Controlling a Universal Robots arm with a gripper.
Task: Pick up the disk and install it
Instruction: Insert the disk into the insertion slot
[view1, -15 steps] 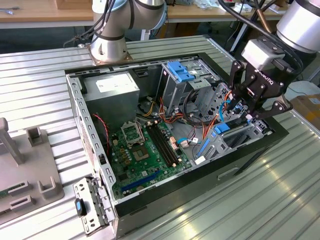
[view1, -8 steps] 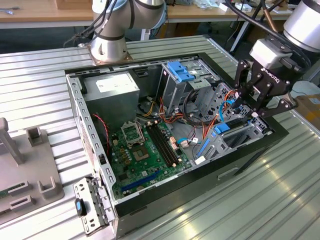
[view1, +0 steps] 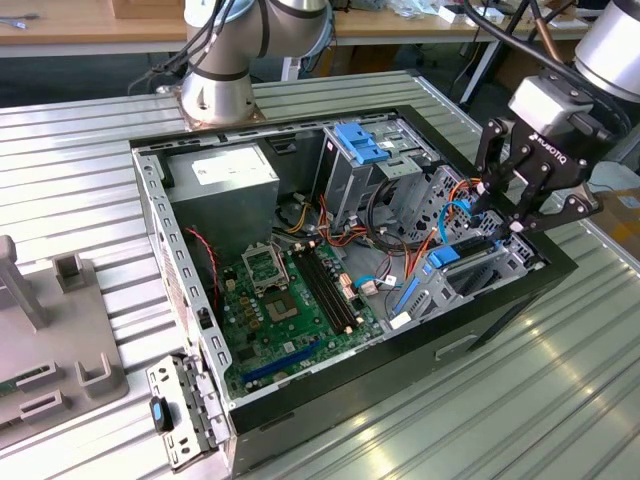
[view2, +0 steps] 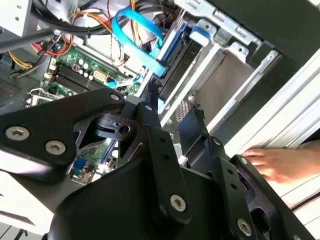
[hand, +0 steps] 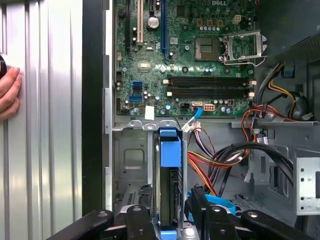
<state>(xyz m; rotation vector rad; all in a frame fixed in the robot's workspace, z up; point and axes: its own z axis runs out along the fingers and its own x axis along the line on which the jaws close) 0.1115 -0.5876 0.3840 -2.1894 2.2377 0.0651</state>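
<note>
The disk (hand: 170, 187) stands on edge in a metal drive bay (hand: 131, 160) at the case's side, its bright blue carrier end (hand: 170, 148) facing the motherboard. In the exterior view the carrier shows as a blue piece (view1: 443, 256) just below my gripper (view1: 500, 215). My gripper (hand: 167, 222) is open, with one black finger (hand: 136, 220) on each side of the disk and a gap between fingers and carrier. In the second wrist view the disk (view2: 176, 67) lies just beyond the gripper (view2: 172, 102).
The open computer case (view1: 400, 375) holds a motherboard (view1: 290, 300), a grey power-supply box (view1: 235, 175), a tall cage with a blue latch (view1: 360, 145) and loose cables (hand: 225, 160). A person's hand (hand: 7, 92) rests on the ribbed table beside the case. Grey fixtures (view1: 50, 330) stand at the exterior view's left.
</note>
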